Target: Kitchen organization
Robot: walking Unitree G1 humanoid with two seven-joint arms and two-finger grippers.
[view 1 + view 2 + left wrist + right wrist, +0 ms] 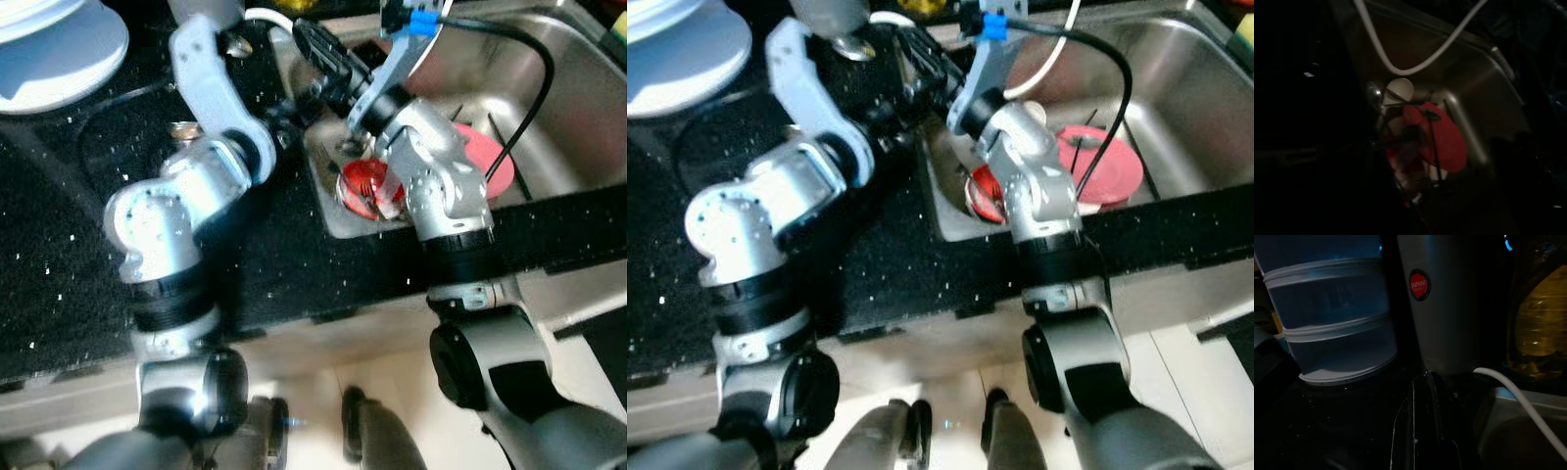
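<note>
Now, from the head, the right gripper (315, 44) hangs at twelve o'clock over the sink (549, 147) rim, fingers pressed together and empty; the red plate (490, 162) lies inside at two. Left wrist: plate among dishes; the left gripper's state I cannot tell. Right wrist: containers (1332, 318) crowd ahead, so approach slowly, clearing the white cable (1520, 396).

Sink (549, 147) set into the countertop (59, 264) at the right; a plate (485, 162) and a bowl (364, 186) lie in the basin, the bowl left of the plate. A stacked container (1332, 313) stands on the countertop at far left, with a cylindrical appliance (1442, 303) left of the sink and a bottle (1540, 323) behind it.
</note>
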